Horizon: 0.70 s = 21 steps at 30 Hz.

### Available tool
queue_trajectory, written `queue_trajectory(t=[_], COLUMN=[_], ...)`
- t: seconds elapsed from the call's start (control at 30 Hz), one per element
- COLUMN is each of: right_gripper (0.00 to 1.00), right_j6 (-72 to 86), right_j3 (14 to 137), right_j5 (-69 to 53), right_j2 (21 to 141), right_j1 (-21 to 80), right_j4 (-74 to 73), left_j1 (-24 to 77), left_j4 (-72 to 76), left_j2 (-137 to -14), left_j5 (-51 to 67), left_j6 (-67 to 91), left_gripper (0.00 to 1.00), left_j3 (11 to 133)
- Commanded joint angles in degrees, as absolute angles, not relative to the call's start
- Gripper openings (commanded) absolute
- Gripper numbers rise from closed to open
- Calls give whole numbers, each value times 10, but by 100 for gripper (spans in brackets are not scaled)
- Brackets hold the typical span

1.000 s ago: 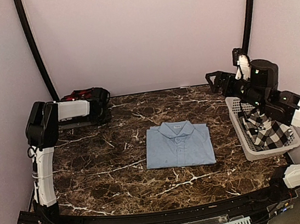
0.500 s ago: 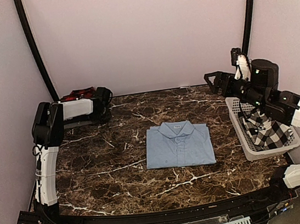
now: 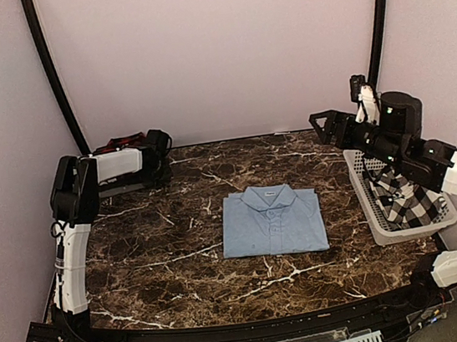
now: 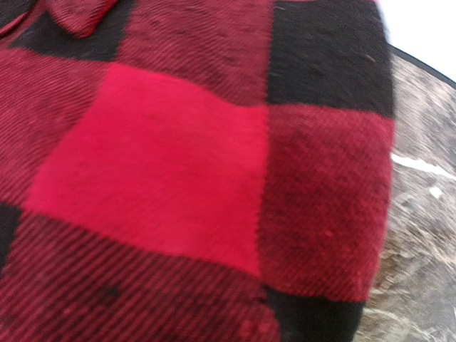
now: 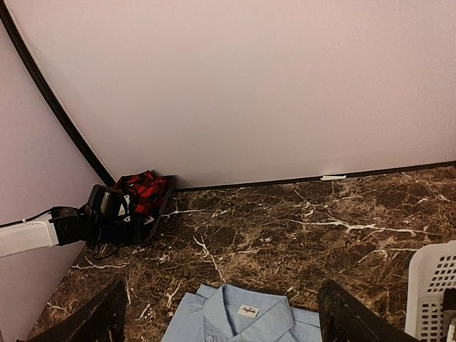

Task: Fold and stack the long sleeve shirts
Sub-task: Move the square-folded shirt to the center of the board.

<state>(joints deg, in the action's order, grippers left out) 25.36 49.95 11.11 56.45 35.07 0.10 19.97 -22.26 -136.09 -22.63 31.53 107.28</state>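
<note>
1. Top external view: the light blue shirt [image 3: 273,220] lies folded in the middle of the counter [image 3: 165,264]; stack the others squarely on it
2. The checked shirt [image 3: 410,202] sits bundled in the basket [image 3: 363,200], to the right
3. The right gripper [image 3: 324,125] hovers spread wide, holding nothing
4. Far left corner: the left gripper [image 3: 159,153] is at the plaid shirt [image 3: 119,142]; whether it has a hold I cannot tell. Pinch near the collar, lift clear before dragging

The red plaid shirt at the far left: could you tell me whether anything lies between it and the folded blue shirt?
Nothing visible does. Only bare table lies between the plaid shirt and the blue shirt; the basket sits far right, and the left hand is at the plaid shirt.
</note>
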Motion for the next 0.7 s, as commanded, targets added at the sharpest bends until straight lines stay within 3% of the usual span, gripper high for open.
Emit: queue_trajectory(t=[0.0, 0.67], right_gripper=[89, 92], right_j6=[262, 295], right_j3=[482, 452], right_j5=[105, 78], right_j2=[560, 612], right_j1=[348, 355], right_j4=[23, -39], left_j1=[241, 411], left_j4=[-219, -219], left_j2=[-1365, -1364], left_j5=[-148, -49], left_j6=[281, 372], left_gripper=[0, 0], left_j3=[1090, 1093])
